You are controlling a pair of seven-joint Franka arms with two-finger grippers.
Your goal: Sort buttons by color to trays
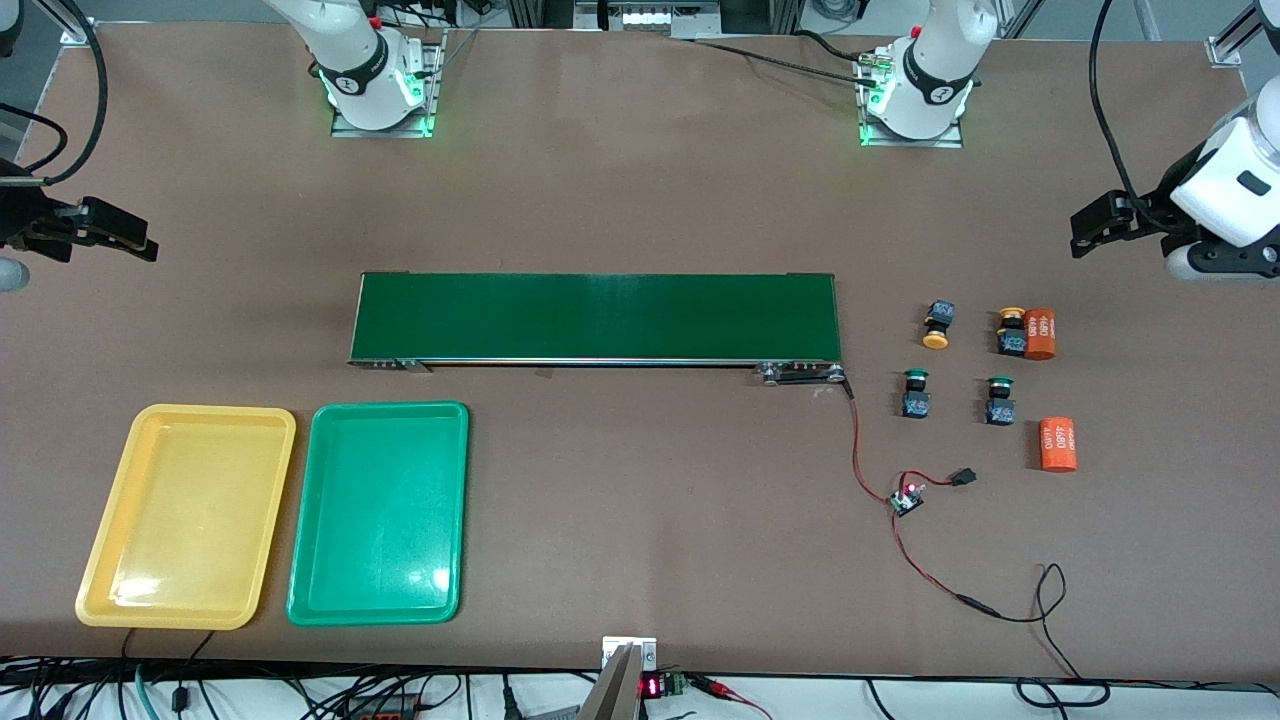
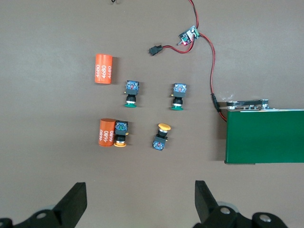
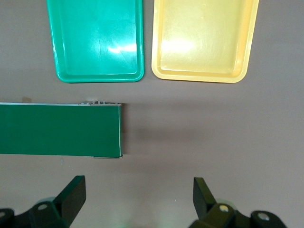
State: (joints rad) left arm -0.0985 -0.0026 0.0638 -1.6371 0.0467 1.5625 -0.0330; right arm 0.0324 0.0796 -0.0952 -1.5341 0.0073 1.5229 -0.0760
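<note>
While all four small blue-bodied push-buttons (image 1: 937, 326) lie unsorted, the yellow plastic tray (image 1: 100, 560) and green plastic tray (image 1: 310, 590) are left bare. The left end effector (image 2: 140, 202) is held wide above them, evidently for a first pick; the right end effector (image 3: 137, 199) waits, wide.

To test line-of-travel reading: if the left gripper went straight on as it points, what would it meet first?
Probably bare table; the open left gripper points down just short of the yellow buttons, though depth is unclear.

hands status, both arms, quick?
Left hand: open, empty, over bare table near the buttons.
Right hand: open, empty, by the conveyor belt.
</note>
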